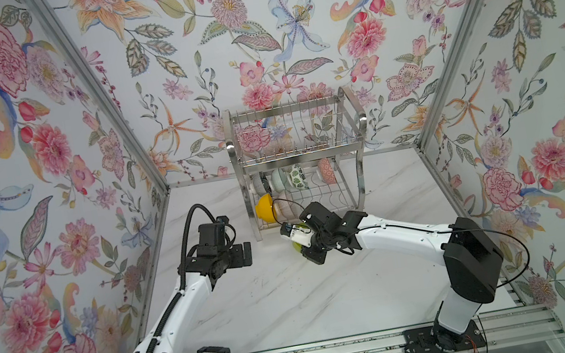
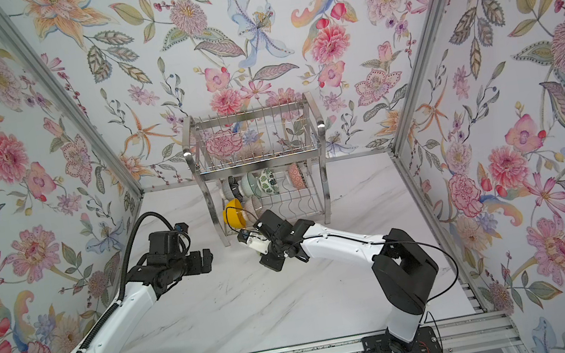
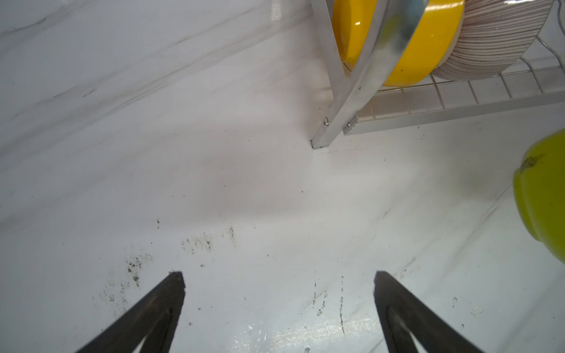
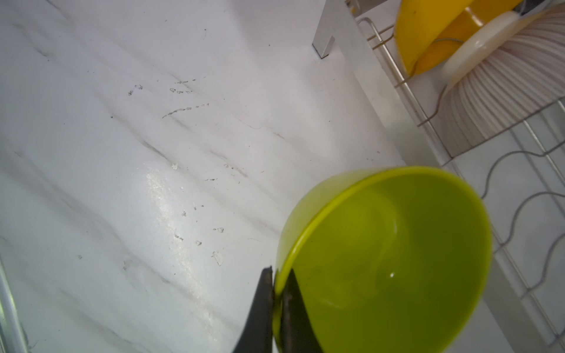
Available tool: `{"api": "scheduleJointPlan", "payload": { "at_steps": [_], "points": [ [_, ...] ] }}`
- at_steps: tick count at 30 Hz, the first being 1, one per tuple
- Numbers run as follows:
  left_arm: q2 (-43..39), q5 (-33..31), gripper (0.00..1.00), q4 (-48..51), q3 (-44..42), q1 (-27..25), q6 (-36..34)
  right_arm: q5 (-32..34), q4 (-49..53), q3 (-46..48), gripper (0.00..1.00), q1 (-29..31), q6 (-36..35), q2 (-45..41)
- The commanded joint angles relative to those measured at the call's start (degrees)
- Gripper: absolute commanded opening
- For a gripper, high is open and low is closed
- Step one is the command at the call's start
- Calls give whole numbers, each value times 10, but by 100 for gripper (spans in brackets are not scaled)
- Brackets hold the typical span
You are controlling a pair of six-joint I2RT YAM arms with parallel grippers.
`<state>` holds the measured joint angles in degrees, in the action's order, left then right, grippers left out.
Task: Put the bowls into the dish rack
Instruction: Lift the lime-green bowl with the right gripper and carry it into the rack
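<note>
reaching low from the right, forearm near level, pinching the lime green bowl (image 4: pixel 382 259) by its rim in the right gripper (image 4: pixel 276 273), just in front of the dish rack (image 1: pixel 231 147). holding the left gripper (image 3: pixel 279 275) spread wide, empty, above the table (image 3: pixel 214 152).

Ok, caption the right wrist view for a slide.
Right gripper pinching the rim of the lime green bowl beside the dish rack.

bowls (image 1: pixel 265 208): seemingly 7 | dish rack (image 1: pixel 231 149): 1 | grippers: 2, left gripper (image 3: pixel 278 276), right gripper (image 4: pixel 279 272)
</note>
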<state>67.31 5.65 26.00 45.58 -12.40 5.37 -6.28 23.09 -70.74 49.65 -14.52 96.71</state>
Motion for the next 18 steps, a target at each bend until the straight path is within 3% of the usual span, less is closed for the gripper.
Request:
{"api": "scheduleJointPlan", "payload": {
  "at_steps": [1, 18],
  "points": [
    [-11, 9, 99, 1, 7, -3, -10, -15, -112, 40, 3, -17, 40, -39],
    [-13, 23, 99, -4, 4, -3, -10, 11, -429, 149, 2, -73, 159, -67]
  ]
}}
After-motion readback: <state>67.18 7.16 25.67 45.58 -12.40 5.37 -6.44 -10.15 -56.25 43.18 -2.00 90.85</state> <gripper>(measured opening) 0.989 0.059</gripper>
